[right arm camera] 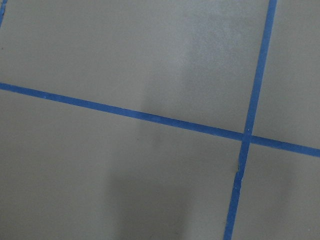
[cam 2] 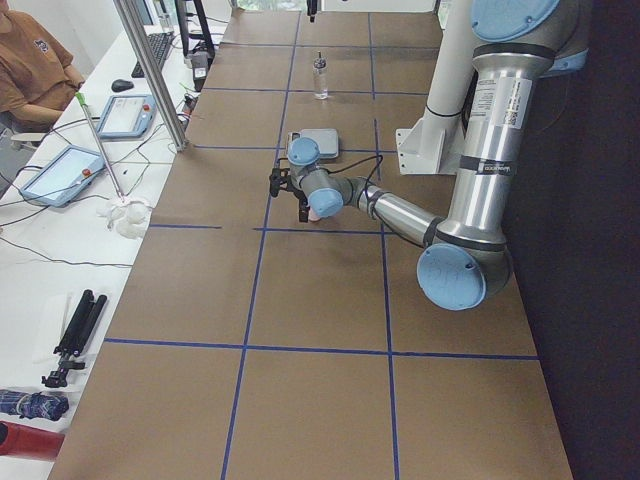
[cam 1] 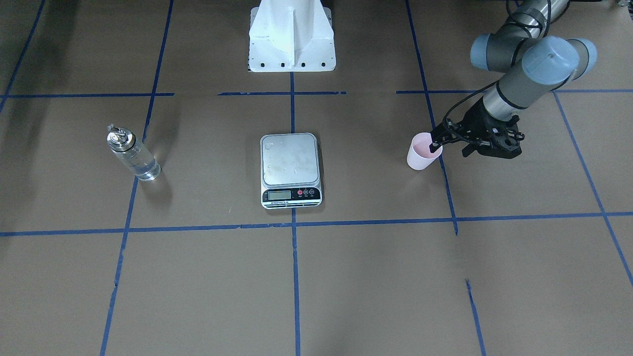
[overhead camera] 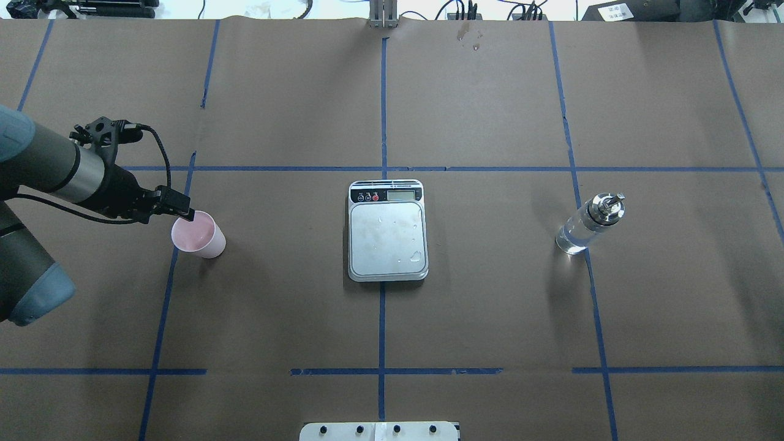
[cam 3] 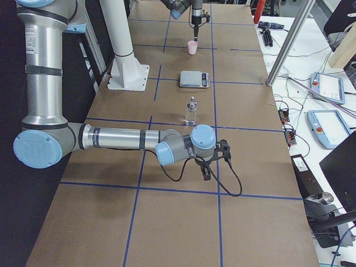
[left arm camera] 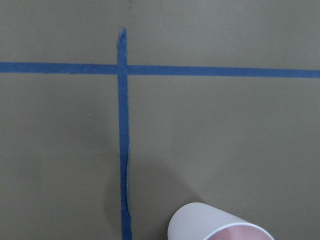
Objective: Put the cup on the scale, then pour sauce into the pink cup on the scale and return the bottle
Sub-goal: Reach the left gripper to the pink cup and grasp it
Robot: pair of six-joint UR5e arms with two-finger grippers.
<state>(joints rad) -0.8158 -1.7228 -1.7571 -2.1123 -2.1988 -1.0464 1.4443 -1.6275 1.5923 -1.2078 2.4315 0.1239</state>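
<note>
Cup (cam 1: 423,154) was small, pale pink, plain and tapered, wider at the mouth. It stood upright, mouth up, long axis vertical, on my left side of the table by a blue tape line (overhead camera: 164,288), well apart from the scale (cam 1: 290,165) at centre. My left gripper (cam 1: 435,145) was open at the cup's rim, one finger inside. The base touched the table. Bottle (cam 1: 132,155) was upright, far right. Right gripper (cam 3: 207,172) hung low over the paper, jaws unclear.
</note>
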